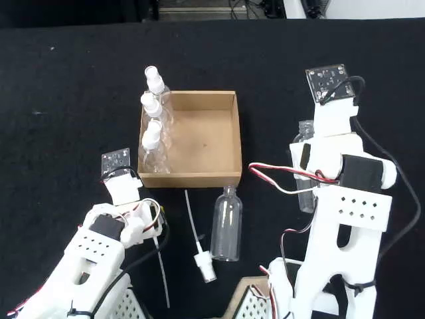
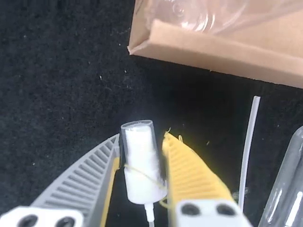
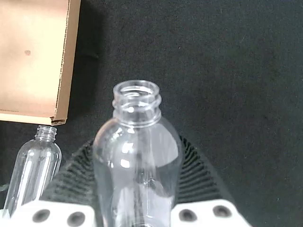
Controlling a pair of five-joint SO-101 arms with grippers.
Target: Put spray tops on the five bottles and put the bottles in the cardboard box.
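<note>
Left hand point(image 2: 141, 137), fingers clamped on a white spray top point(image 2: 142, 172), sat just before the near wall of the cardboard box point(image 1: 189, 179). Right hand point(image 3: 136, 142) was closed around a clear open-necked bottle point(image 3: 136, 109), right of the box and apart from it. Three capped bottles point(image 1: 154, 136) lay along the box's left wall, with plain brown floor beside them. Between the arms, an uncapped bottle point(image 1: 226, 222) and a loose spray top point(image 1: 206, 264) with thin tube lay on the black cloth surface point(image 1: 66, 80).
</note>
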